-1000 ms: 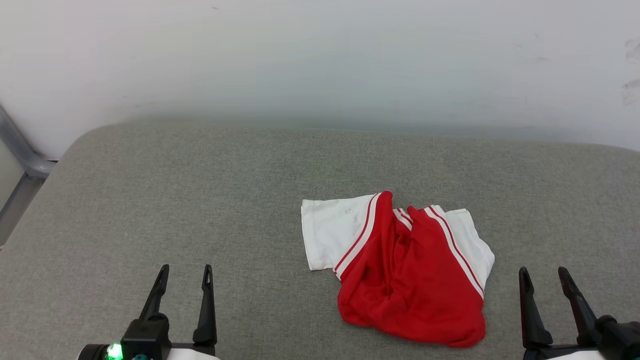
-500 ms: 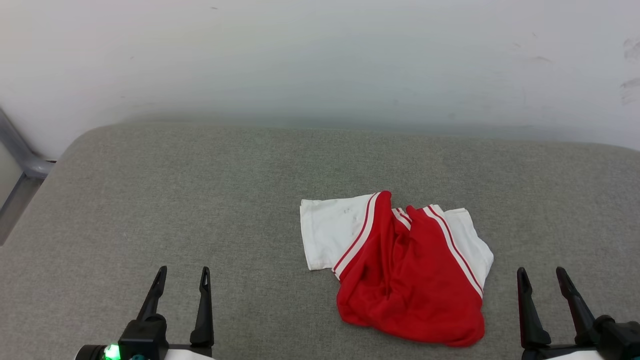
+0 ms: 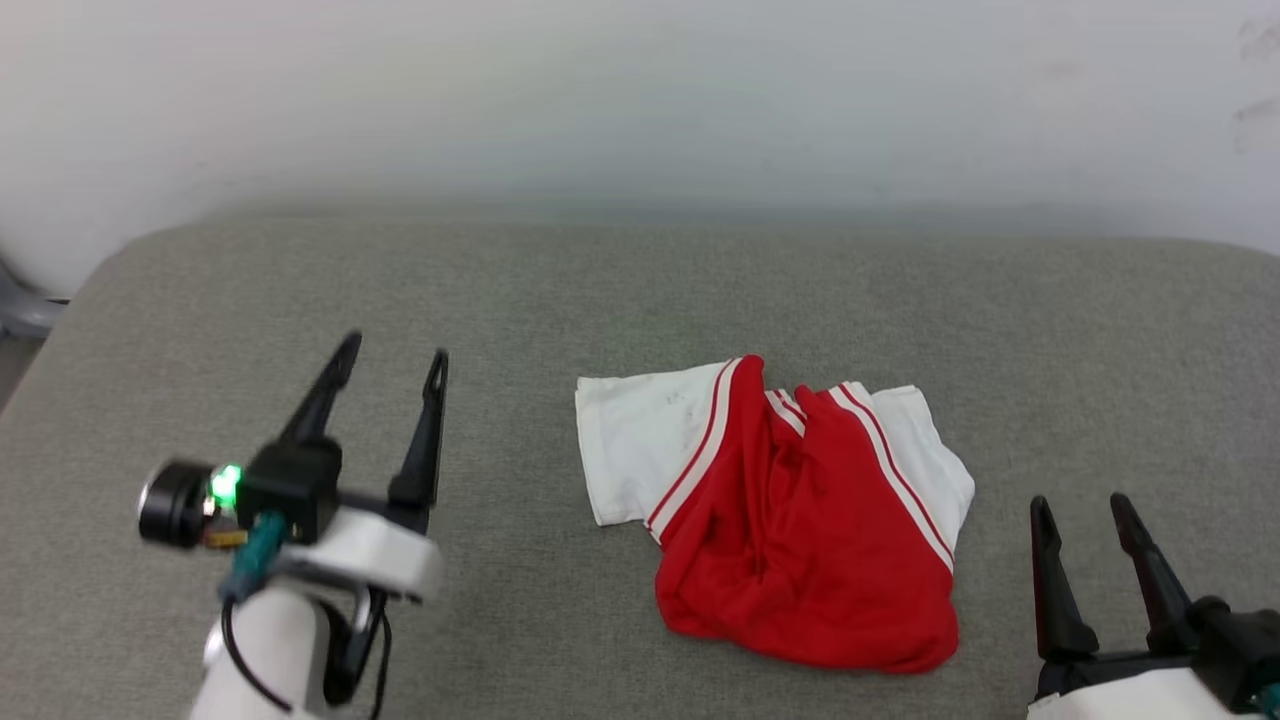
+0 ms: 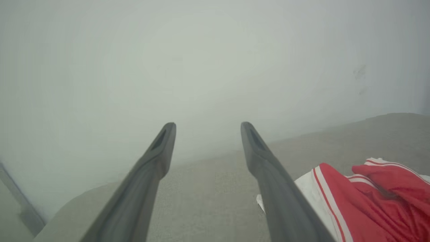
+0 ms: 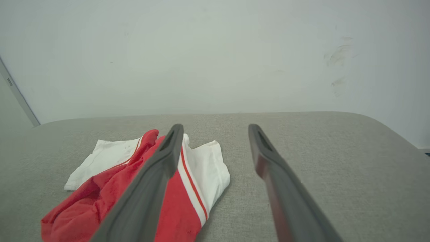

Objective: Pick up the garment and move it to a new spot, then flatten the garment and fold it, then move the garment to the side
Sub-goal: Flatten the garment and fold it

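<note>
The left gripper (image 3: 393, 352), two long dark fingers on a pale forearm, has its jaws spread wide with nothing between them. It hovers above the grey woven-fabric cushion (image 3: 600, 290), fingers aimed toward the plain pale wall (image 3: 640, 100). It is well to the left of the garment (image 3: 800, 530), a crumpled red jersey-style shirt with white short sleeves and red-and-white striped trim. The right gripper (image 3: 1080, 503) is just as wide and empty. It sits low, near the garment's right edge but apart from it.

The garment lies in a heap on the cushion between the two grippers, nearer the right one. One white sleeve lies fairly flat toward the left, while the red body is bunched over itself in soft ridges. No print shows.

Neither arm touches the cloth, so the pick-up looks not yet begun. The wide jaws suit a first pinch, probably on a raised red fold or the flat sleeve edge.
</note>
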